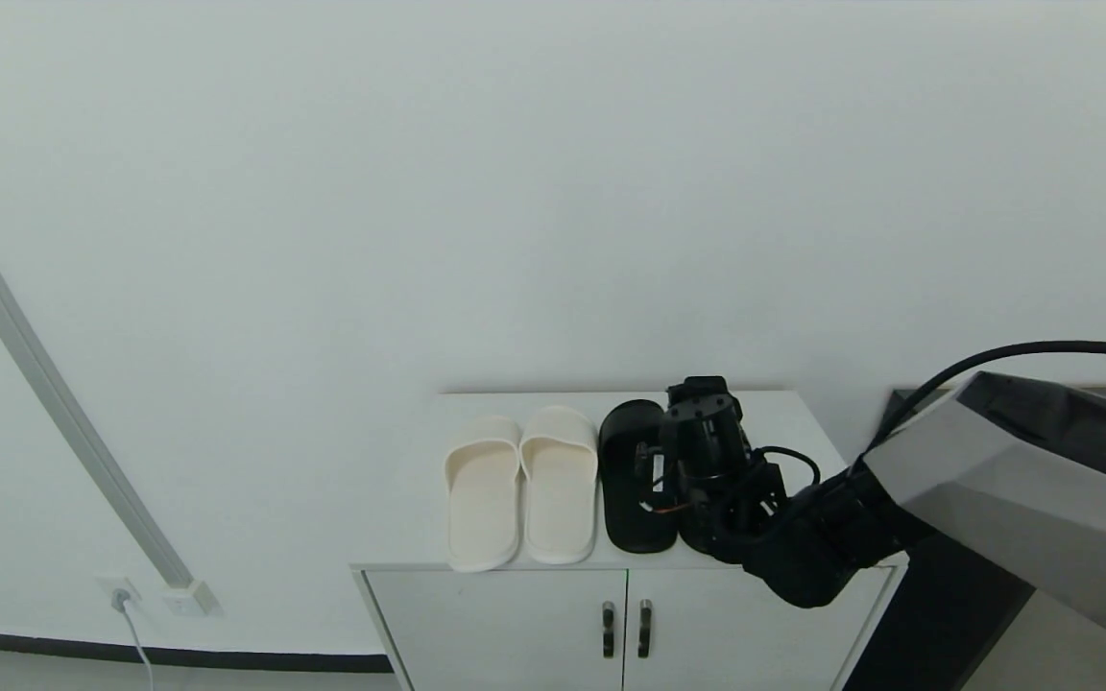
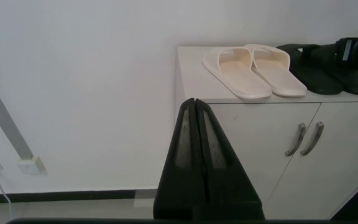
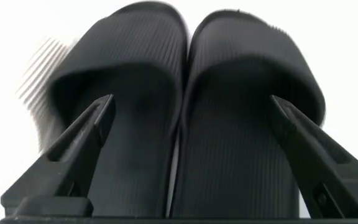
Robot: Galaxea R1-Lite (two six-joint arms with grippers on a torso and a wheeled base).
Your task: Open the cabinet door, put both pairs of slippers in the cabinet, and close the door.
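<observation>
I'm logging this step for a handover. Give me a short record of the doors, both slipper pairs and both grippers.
cabinet doors: both shut
white slippers: side by side on the cabinet top, left of the black pair
black slippers: side by side on the cabinet top
right gripper: open, one finger either side of the black slippers
left gripper: shut, empty, away from the cabinet

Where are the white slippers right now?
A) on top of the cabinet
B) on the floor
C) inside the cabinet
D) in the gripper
A: the white slippers lie side by side on top of the cabinet, right next to the black slippers.
</observation>
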